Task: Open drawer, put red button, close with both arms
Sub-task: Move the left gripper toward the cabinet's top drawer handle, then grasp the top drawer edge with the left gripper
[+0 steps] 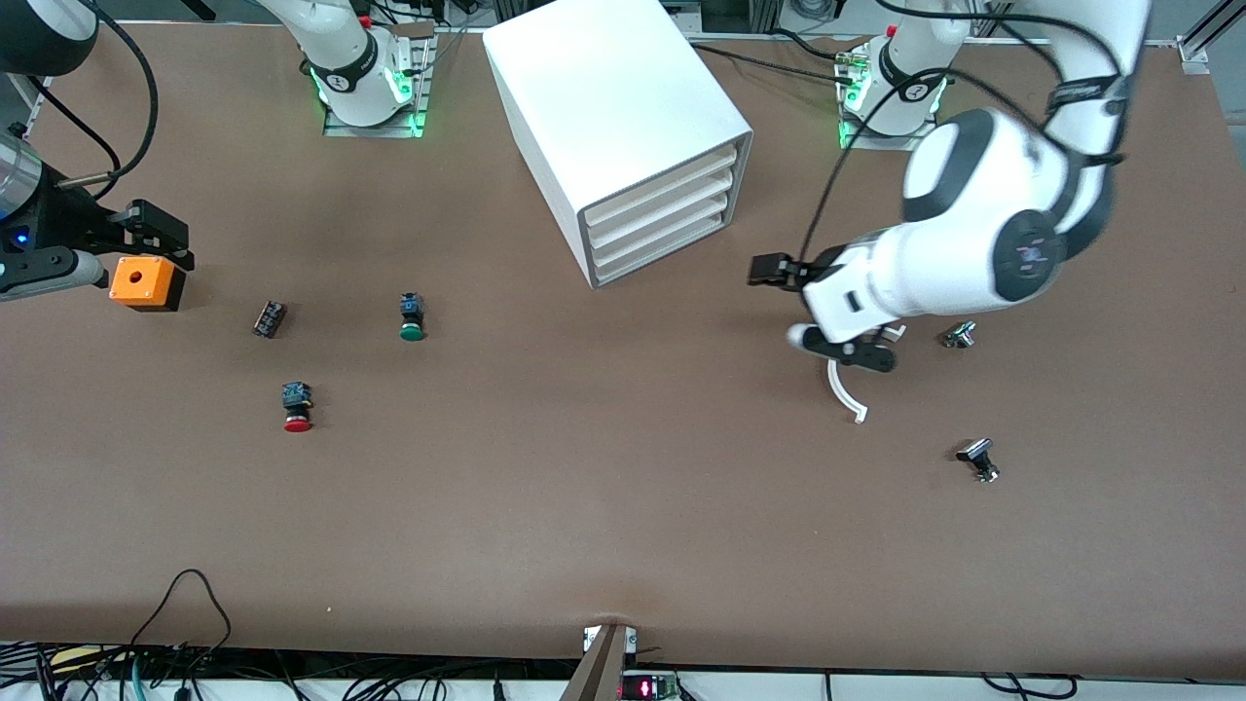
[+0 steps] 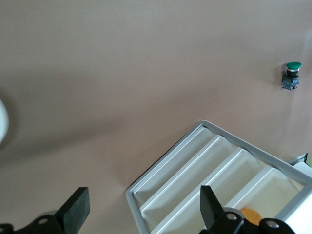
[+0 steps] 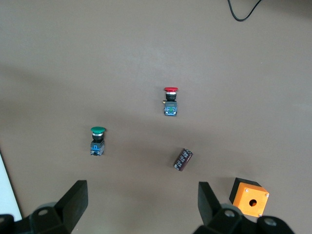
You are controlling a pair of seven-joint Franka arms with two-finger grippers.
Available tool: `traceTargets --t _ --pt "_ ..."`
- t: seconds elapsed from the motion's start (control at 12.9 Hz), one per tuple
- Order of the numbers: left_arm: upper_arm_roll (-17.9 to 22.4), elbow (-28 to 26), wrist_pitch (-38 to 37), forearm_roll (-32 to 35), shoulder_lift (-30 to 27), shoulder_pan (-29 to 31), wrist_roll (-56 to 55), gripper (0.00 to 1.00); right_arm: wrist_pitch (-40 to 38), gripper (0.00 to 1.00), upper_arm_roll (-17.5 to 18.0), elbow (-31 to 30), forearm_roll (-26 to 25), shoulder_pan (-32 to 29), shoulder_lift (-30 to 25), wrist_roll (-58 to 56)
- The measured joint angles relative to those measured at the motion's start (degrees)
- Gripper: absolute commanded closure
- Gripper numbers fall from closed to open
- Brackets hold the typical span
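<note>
Starting the opening step, the left gripper (image 1: pixel 769 270) hangs open beside the shut drawer (image 1: pixel 654 207), the right gripper (image 1: pixel 156 234) waits open above the orange box (image 1: pixel 146 282), and the red button (image 1: pixel 297 408) sits on the table (image 1: pixel 623 506), so next comes pulling the drawer out.

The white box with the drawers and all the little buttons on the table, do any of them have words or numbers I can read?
No words or numbers can be read anywhere.
White box cabinet with cream drawers: plain, no label.
Small red-capped push button and its green-capped twin: no readable marks.
Orange square box: blank.
Red lit display at the table's near edge: too small to read.
</note>
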Motion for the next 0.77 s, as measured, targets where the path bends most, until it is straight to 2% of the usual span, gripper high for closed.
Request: traceTargets --t 0.23,0.77 --pt "-0.04 -3.99 3.97 -2.79 1.13 -3.16 -0.02 0.00 0.00 0.00 0.00 0.00 0.00 0.00 0.00 0.00" --pt "-0.11 -7.45 4.61 -8.99 5.63 -5.74 0.14 0.00 -0.02 0.00 -0.06 0.00 0.00 0.00 0.00 0.00"
